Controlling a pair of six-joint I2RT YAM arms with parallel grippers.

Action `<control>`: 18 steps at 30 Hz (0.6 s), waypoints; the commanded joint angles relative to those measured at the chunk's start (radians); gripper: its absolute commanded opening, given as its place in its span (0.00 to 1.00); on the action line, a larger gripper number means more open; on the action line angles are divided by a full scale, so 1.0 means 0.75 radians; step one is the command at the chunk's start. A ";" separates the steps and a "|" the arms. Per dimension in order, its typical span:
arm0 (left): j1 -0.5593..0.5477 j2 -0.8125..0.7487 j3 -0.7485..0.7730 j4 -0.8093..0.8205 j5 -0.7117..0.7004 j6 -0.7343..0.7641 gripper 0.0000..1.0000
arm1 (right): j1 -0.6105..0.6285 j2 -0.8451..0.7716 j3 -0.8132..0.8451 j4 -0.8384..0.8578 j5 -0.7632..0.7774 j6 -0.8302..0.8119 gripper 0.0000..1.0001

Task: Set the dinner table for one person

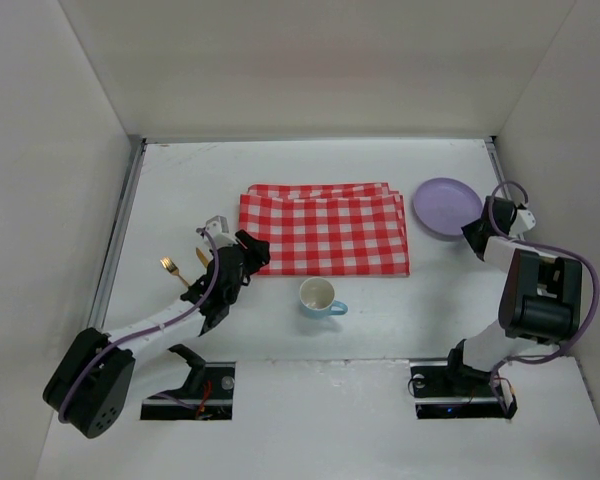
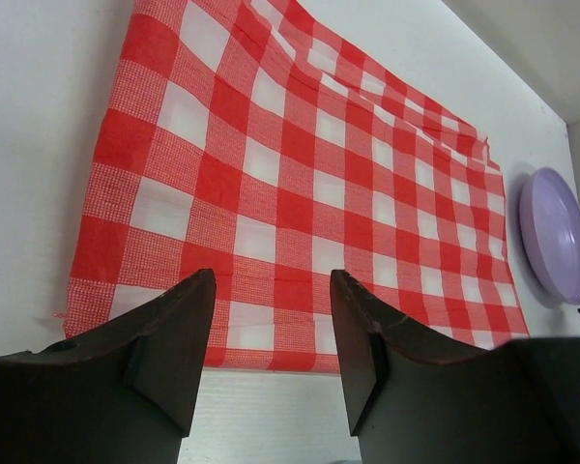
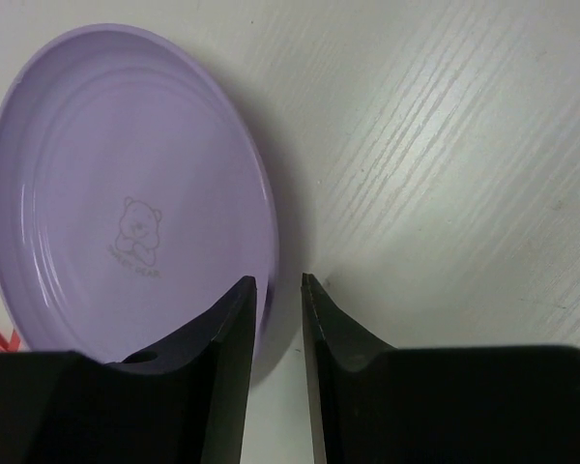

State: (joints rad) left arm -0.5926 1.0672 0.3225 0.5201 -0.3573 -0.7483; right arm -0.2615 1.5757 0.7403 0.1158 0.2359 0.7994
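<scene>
The right jaws stood close together, only a narrow slit left between them, and the near rim of the lilac plate was seen to run into that slit. One jaw lay over the plate's inner face, the other outside it above the bare desk. Whether the rim was actually pinched could not be told. From these jaws the plate's body spread away ahead and toward the other arm's side. Being round, it offered no long axis, so the rim was judged the only usable hold. Further out on that same side the checked cloth lay flat on the desk, just beside the plate. The left jaws were held half open with nothing between them, low over the cloth's near edge and well apart from the plate. The right arm was plainly the nearer to it.
</scene>
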 commanded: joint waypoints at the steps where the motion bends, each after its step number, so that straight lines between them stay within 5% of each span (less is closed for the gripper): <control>1: 0.012 -0.012 -0.009 0.069 -0.017 -0.002 0.49 | -0.006 0.016 0.064 0.022 0.017 -0.039 0.31; 11: 0.041 -0.030 -0.027 0.082 -0.012 -0.019 0.49 | -0.008 0.041 0.111 -0.044 0.009 -0.039 0.21; 18: 0.086 -0.040 -0.041 0.082 0.020 -0.050 0.49 | -0.004 0.016 0.105 -0.089 0.049 -0.068 0.29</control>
State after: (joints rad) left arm -0.5377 1.0611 0.3027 0.5335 -0.3466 -0.7719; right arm -0.2615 1.6104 0.7925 0.0608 0.2424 0.7670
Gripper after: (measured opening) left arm 0.484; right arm 0.293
